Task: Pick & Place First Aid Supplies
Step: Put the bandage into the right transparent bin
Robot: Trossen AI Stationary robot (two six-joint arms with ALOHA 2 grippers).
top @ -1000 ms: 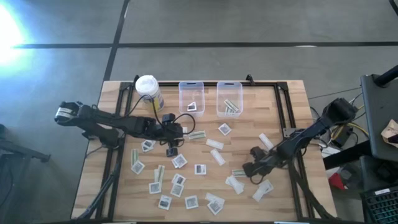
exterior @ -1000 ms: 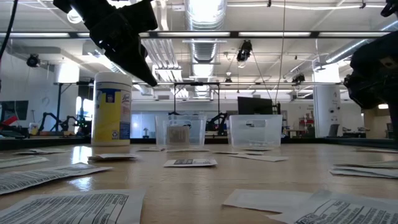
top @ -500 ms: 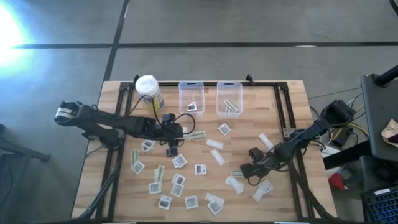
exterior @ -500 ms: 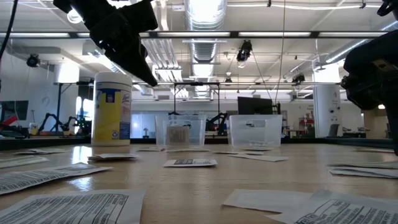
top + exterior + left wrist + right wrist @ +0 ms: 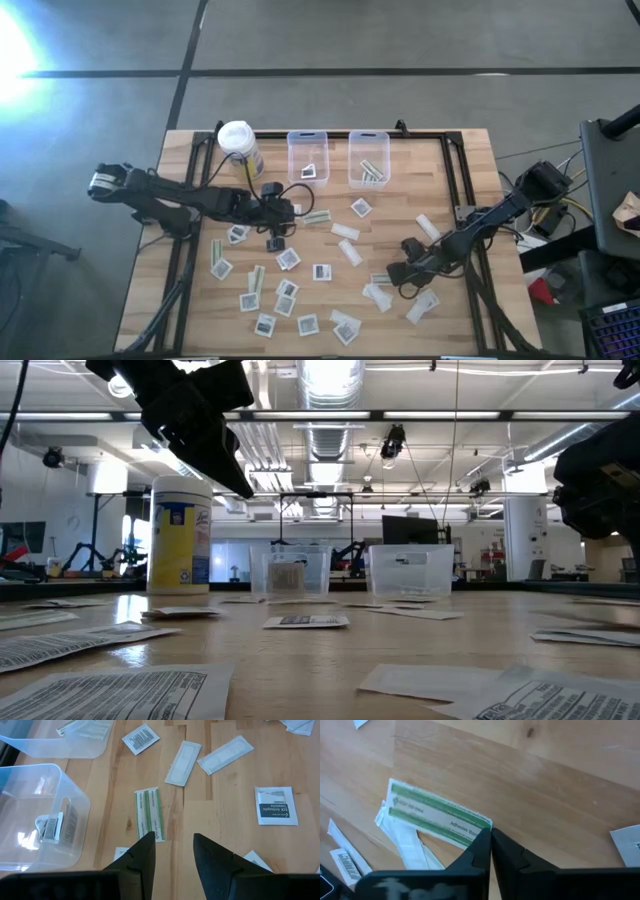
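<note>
while my left gripper point(image 5: 172, 852) is hanging spread above a green strip point(image 5: 149, 814), my right gripper point(image 5: 490, 840) is working. its fingers are pinching the edge of a green-striped strip point(image 5: 436, 814) on the table point(image 5: 560, 785).

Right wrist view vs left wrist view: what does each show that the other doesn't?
Only the right wrist view: the right end effector shut on the edge of a green-striped strip packet, white strips tucked under it.

Only the left wrist view: the left end effector open above another green strip, a clear bin holding a packet, a square packet with a dark patch.

Both: the wooden table and scattered packets.
</note>
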